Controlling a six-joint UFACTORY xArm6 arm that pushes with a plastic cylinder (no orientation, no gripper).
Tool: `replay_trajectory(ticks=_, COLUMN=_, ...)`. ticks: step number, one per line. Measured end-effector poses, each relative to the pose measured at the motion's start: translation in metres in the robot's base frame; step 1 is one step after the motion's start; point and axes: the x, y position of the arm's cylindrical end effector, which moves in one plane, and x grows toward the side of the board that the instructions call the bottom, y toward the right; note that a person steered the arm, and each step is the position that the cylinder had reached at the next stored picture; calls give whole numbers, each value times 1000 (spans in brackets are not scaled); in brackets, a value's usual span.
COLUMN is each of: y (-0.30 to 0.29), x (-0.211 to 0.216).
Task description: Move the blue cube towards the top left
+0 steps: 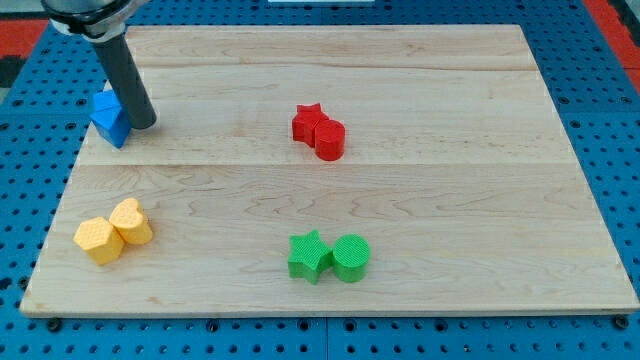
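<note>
The blue cube (109, 117) sits near the desk's (400, 80) left edge, my tip (146, 124) touching its right side. It looks light, rigid, apt to slide. I have no claw; I'd push from its lower right.

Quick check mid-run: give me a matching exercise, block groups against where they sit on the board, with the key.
Things:
1. blue cube
2. red pair
3. yellow pair
4. green pair

Places:
A. bottom, near the middle
B. left edge, upper part, my tip touching its right side
C. bottom left
D. centre, upper half

Pairs: 1-B, 2-D, 3-C, 4-A
</note>
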Motion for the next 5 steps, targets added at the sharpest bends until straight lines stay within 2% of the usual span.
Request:
replay_trajectory(ticks=2, y=-23, x=68)
replay_trajectory(ticks=3, y=-57, x=36)
replay_trajectory(ticks=5, y=-71, x=-27)
